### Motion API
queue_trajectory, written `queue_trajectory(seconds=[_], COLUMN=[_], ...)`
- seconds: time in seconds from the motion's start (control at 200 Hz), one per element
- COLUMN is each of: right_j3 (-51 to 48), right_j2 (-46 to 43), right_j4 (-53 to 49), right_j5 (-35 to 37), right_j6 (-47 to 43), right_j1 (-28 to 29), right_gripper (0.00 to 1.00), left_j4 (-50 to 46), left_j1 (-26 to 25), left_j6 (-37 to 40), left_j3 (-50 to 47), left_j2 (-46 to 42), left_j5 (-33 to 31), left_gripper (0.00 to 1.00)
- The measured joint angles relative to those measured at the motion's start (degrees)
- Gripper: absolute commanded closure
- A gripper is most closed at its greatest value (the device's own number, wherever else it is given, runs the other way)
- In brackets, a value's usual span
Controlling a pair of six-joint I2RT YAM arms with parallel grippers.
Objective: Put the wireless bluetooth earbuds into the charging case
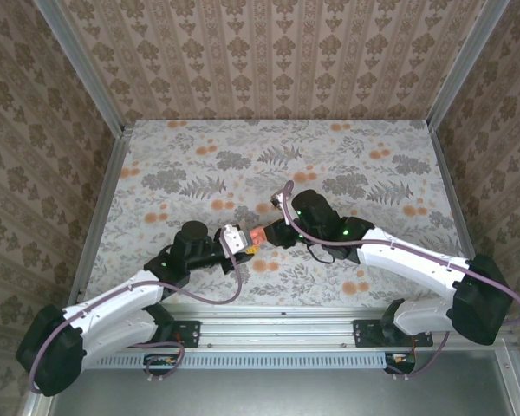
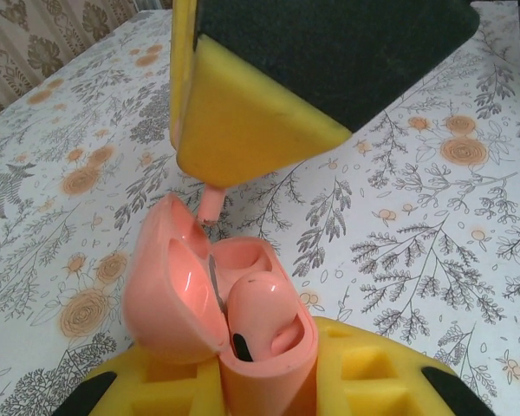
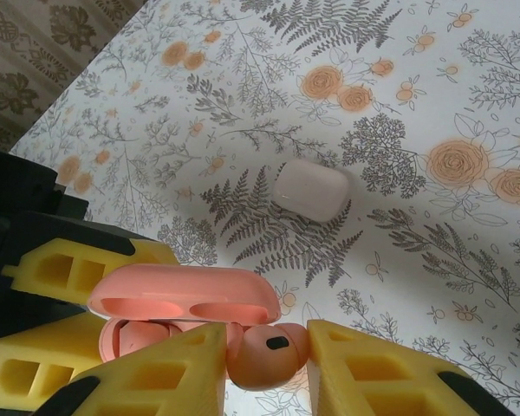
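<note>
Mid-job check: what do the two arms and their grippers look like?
The left arm and right arm have white shells and black joints, each trailing a purple cable. Green lights dot the right wrist. The fingers are yellow blocks with hollow cells and black patches.

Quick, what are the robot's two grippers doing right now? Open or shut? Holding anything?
Left gripper: closed, holding the coral case, lid open.
Right gripper: closed on a coral earbud.
</note>
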Motion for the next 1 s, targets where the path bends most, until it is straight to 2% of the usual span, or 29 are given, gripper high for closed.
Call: queue_trajectory(seconds=[1.0], right_j3=[2.0], right_j2=[2.5], right_j4=[-3.6], right_j5=[-0.6], right_j6=[-0.4], right_j1=[0.3], right_gripper=[0.70], left_j4=[0.0], left_j1=[-0.3], left_j6=[0.3], left_j3=[0.0], left_j2=[-1.7], left_j5=[-1.3], left_gripper=[0.96])
